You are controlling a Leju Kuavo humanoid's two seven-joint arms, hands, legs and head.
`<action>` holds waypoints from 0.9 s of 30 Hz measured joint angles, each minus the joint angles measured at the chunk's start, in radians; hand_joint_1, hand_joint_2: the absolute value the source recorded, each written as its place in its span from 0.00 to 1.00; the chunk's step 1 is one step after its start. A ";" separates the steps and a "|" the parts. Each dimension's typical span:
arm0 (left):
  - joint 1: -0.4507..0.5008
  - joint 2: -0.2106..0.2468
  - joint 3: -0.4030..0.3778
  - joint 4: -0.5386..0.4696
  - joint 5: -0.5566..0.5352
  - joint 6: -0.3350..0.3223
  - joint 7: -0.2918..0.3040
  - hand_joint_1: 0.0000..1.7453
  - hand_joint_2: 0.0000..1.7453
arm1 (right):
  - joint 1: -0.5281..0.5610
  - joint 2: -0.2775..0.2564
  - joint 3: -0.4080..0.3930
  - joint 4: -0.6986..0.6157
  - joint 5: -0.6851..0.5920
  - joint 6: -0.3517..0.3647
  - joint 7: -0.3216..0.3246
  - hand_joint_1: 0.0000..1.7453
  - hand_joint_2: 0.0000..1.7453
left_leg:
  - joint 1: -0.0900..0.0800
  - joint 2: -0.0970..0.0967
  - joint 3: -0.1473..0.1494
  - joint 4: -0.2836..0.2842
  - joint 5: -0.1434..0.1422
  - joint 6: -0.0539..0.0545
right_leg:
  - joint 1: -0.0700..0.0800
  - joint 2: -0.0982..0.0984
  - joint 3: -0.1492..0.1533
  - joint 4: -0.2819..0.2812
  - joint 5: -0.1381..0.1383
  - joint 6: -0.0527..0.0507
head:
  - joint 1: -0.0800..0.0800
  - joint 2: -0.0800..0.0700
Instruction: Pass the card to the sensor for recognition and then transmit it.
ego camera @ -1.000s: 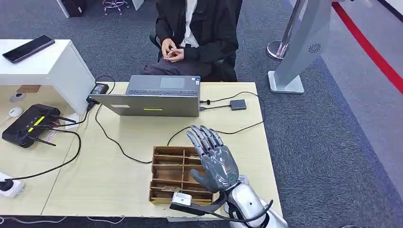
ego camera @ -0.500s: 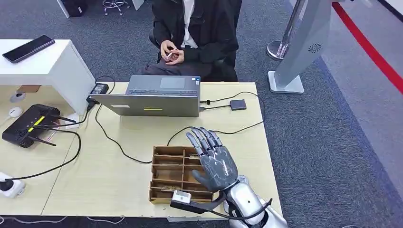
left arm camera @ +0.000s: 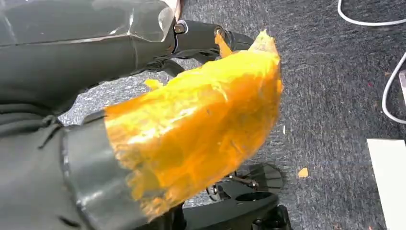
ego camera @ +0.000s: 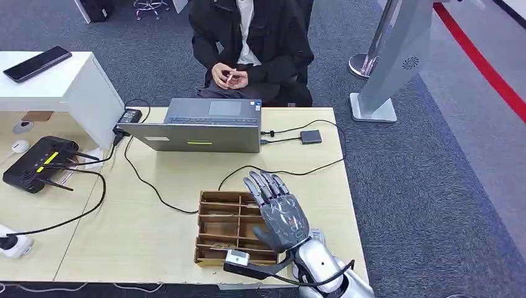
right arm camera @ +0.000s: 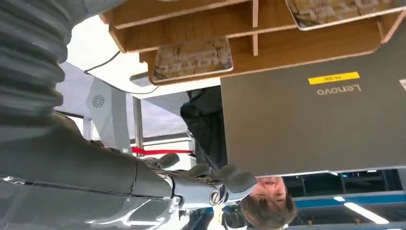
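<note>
Cards first: I count two in the wooden tray (ego camera: 214,211), seen from the right wrist view, one card (right arm camera: 193,59) in a near slot and a second card (right arm camera: 342,8) in another slot, both standing on edge. My right hand (ego camera: 282,214) hangs over the right side of the tray with fingers spread and straight, holding nothing. My left hand (left arm camera: 191,129) is wrapped in orange film above grey carpet; I cannot tell how its fingers are. One laptop (ego camera: 201,127) stands beyond the tray, and one small dark sensor (ego camera: 311,136) lies right of it on the table (ego camera: 155,236). One person (ego camera: 254,43) sits behind, holding a small thing in both hands.
</note>
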 joint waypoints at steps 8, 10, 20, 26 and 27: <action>-0.003 -0.002 0.000 0.000 -0.006 -0.004 0.012 0.00 0.00 | -0.001 0.001 0.003 0.011 -0.003 0.007 0.002 0.00 1.00 | 0.000 0.000 0.000 0.000 0.000 0.000 | 0.000 0.000 0.000 0.000 0.000 0.000 | 0.000 0.000; -0.003 -0.002 0.000 0.000 -0.006 -0.004 0.010 0.00 0.00 | -0.001 0.001 0.004 0.011 -0.003 0.007 0.002 0.00 1.00 | 0.000 0.000 0.000 0.000 0.000 0.000 | 0.000 0.000 0.000 0.000 0.000 0.000 | 0.000 0.000; -0.003 -0.003 0.000 0.000 -0.011 -0.002 0.010 0.00 0.00 | -0.002 0.001 0.005 0.016 -0.008 0.010 0.008 0.05 1.00 | 0.000 0.000 0.000 0.000 0.000 0.000 | 0.000 0.000 0.000 0.000 0.000 0.000 | 0.000 0.000; -0.003 -0.005 0.000 0.000 -0.012 -0.002 0.010 0.00 0.00 | -0.002 0.001 0.005 0.016 -0.011 0.010 0.008 0.09 1.00 | 0.000 0.000 0.000 0.000 0.000 0.000 | 0.000 0.000 0.000 0.000 0.000 0.000 | 0.000 0.000; -0.003 -0.005 0.000 0.000 -0.012 -0.002 0.010 0.00 0.00 | -0.002 0.001 0.005 0.016 -0.011 0.010 0.008 0.11 1.00 | 0.000 0.000 0.000 0.000 0.000 0.000 | 0.000 0.000 0.000 0.000 0.000 0.000 | 0.000 0.000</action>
